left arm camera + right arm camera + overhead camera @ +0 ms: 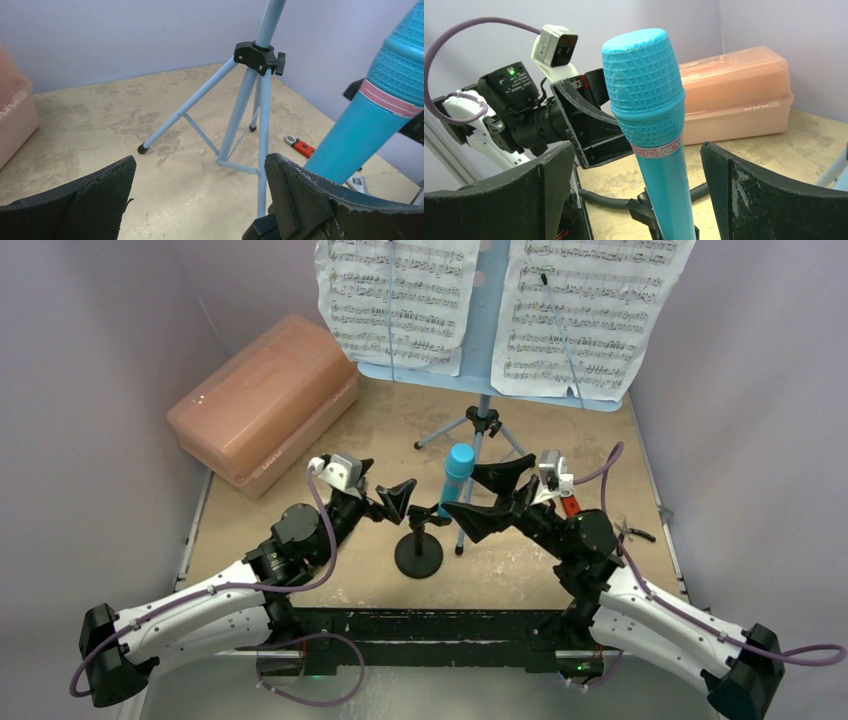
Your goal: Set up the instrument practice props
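The light-blue music stand [487, 330] stands at the back on its tripod [481, 432] and holds two sheet-music pages [398, 295] [585, 310]. The turquoise microphone [457, 475] sits nearly upright in the clip of the black round-based mic stand [418, 556]. My right gripper [488, 497] is open, with its jaws on either side of the microphone [654, 145] and not touching it. My left gripper [405, 504] is open and empty just left of the microphone [370, 125], facing the tripod [250, 115].
A salmon-pink case [265, 400] lies at the back left, also showing in the right wrist view [734, 100]. A black hose [604, 199] lies on the table to the left of the mic stand. A small red-handled tool [300, 146] lies near the tripod. Purple walls close in on three sides.
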